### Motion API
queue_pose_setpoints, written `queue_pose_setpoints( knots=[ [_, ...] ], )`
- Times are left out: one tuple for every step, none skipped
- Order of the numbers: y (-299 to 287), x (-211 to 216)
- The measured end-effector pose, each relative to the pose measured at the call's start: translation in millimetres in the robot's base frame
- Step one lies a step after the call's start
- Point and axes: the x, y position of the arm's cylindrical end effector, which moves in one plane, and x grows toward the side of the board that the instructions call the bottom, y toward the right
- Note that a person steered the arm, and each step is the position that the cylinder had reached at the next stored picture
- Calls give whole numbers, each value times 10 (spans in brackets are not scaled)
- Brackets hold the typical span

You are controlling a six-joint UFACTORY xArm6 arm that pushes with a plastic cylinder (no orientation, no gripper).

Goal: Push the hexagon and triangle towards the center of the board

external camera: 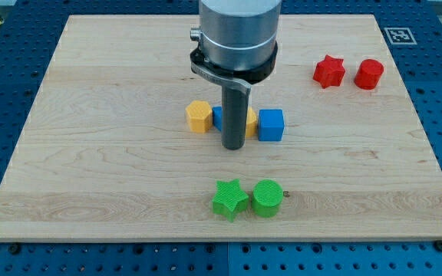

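Observation:
A yellow hexagon [198,116] sits near the board's middle, left of my rod. A blue block [217,117], shape hidden, touches its right side and is mostly behind the rod. A second yellow block [250,121] shows as a sliver right of the rod; its shape cannot be made out. A blue cube [271,125] sits to its right. My tip [232,146] rests on the board just below this row, in front of the hidden blocks.
A red star [328,71] and red cylinder [369,73] sit at the view's upper right. A green star [229,198] and green cylinder [267,198] sit near the bottom middle. The wooden board [90,153] lies on a blue pegboard table.

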Motion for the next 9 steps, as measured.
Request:
queue_pose_setpoints(
  knots=[
    [0, -265],
    [0, -293],
    [-12, -81],
    [-216, -42],
    [-247, -141],
    [-249, -145],
    [-275, -30],
    [-331, 32],
    [-331, -134]
  ],
)
